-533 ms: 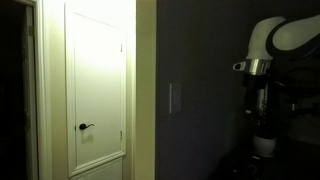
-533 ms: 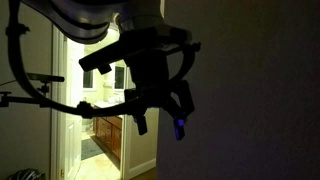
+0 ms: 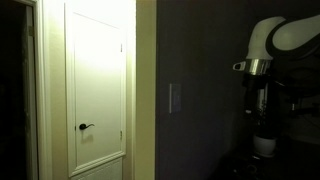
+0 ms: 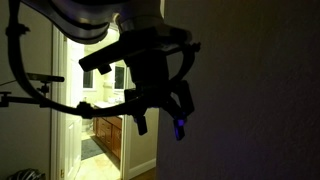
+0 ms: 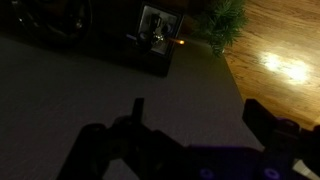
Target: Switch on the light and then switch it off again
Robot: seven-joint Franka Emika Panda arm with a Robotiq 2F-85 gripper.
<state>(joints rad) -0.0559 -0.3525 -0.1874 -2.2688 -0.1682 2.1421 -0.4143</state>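
Observation:
The room is dark. The light switch [image 3: 175,97] is a small pale upright plate on the dark wall, right of the lit door. No lamp shows. My arm [image 3: 275,38] stands well right of the switch, apart from it, hanging downward. In an exterior view my gripper [image 4: 160,125] is a black silhouette in front of the dark wall, with its fingers spread. In the wrist view the gripper [image 5: 195,112] is open and empty, its two dark fingers over a grey surface. The switch is not in the wrist view.
A pale door [image 3: 97,85] with a black handle [image 3: 86,127] stands left of the switch. A lit doorway [image 4: 100,110] shows wooden cabinets. The wrist view shows a dark box [image 5: 155,40], a plant [image 5: 225,20] and lit wooden floor [image 5: 285,55].

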